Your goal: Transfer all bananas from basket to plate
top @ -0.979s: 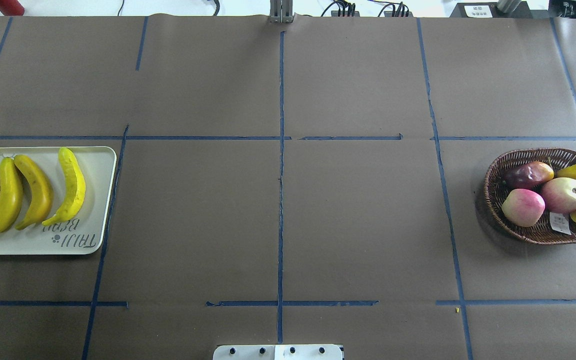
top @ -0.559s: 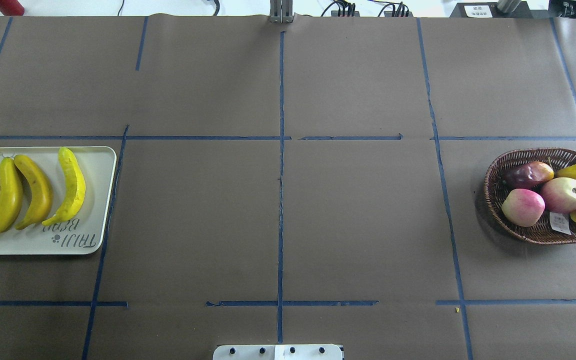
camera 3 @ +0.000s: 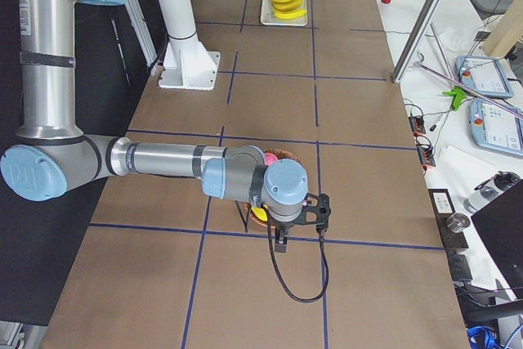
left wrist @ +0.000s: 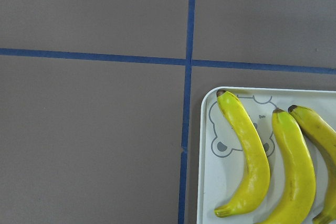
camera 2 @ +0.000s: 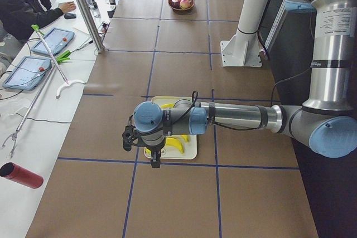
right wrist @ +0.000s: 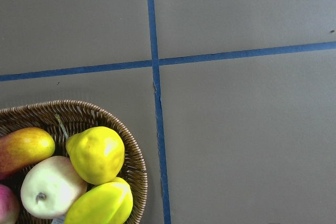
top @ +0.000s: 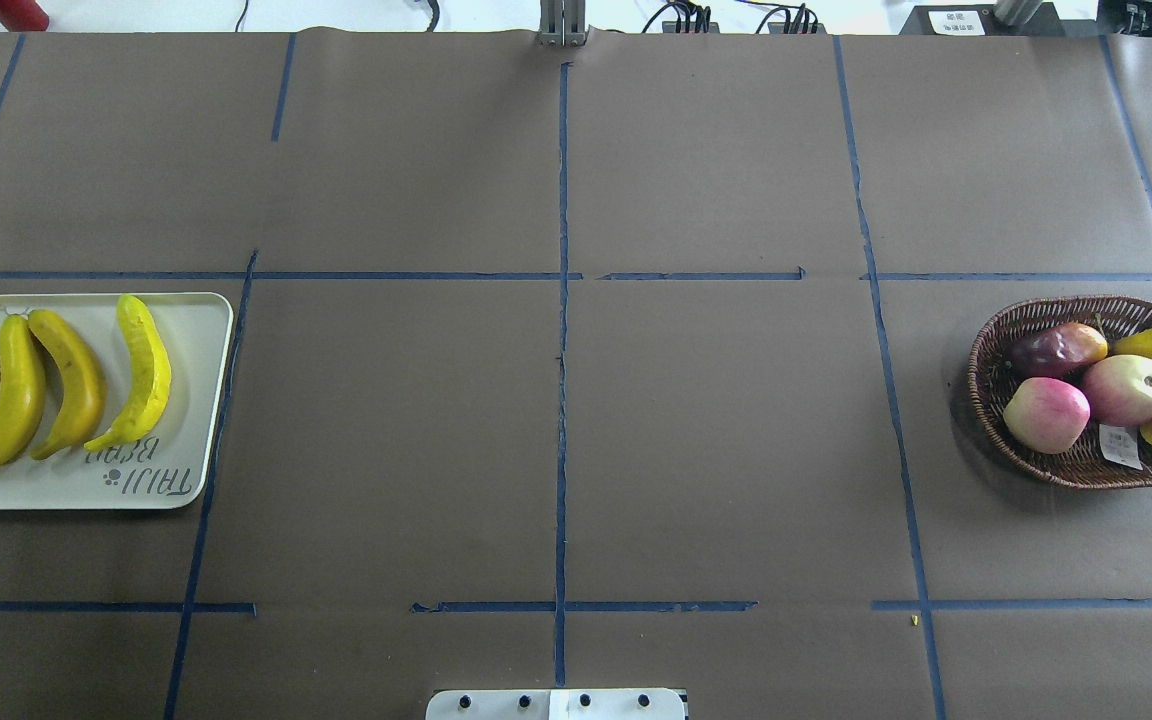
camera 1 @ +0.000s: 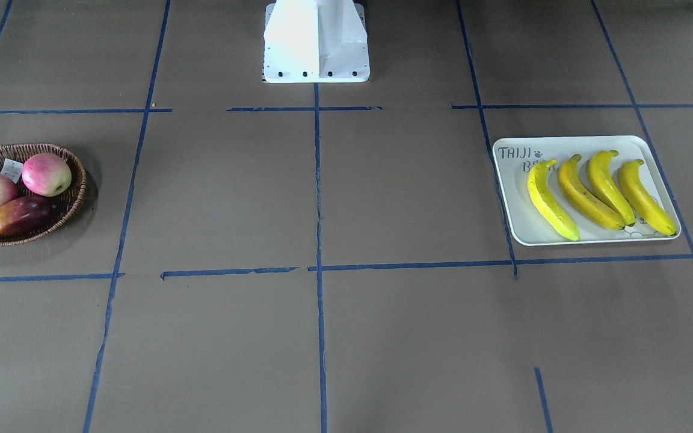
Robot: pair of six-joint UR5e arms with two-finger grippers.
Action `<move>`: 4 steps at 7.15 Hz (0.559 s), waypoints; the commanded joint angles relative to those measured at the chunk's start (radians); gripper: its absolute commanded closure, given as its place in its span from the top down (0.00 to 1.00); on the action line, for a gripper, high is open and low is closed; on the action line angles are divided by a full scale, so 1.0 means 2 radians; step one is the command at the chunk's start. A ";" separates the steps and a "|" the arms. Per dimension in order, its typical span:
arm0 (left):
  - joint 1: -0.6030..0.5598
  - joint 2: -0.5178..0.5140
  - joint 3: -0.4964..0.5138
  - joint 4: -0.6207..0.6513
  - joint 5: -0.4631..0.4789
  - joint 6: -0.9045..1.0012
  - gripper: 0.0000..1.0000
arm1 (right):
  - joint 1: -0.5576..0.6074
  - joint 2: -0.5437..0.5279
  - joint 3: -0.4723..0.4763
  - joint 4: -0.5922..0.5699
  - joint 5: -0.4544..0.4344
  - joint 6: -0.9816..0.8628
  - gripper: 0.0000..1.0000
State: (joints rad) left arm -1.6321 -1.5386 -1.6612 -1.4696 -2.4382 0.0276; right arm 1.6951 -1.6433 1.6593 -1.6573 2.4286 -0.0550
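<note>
Bananas (top: 76, 385) on plate (top: 198, 380), left hand (camera 2: 154, 163) pointing down near its corner

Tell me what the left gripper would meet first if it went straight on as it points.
The left gripper points down. Likely first the brown paper table cover by the blue tape line, just off the plate corner; depth is unclear, so it could be the plate rim.

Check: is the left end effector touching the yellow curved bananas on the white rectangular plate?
Apart. Overhead view shows the bananas uncovered, nothing on them.
</note>
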 commanded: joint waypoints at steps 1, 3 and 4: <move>0.000 0.000 0.001 0.000 0.000 0.000 1.00 | 0.001 0.000 0.000 0.002 0.000 0.000 1.00; 0.001 -0.001 0.001 0.000 0.000 0.000 1.00 | 0.001 0.001 0.000 0.001 0.000 0.000 1.00; 0.000 -0.001 0.001 0.000 0.000 0.000 1.00 | 0.001 0.003 0.000 0.002 -0.001 0.000 1.00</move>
State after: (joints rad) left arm -1.6317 -1.5396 -1.6599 -1.4695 -2.4375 0.0276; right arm 1.6965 -1.6407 1.6598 -1.6544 2.4279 -0.0552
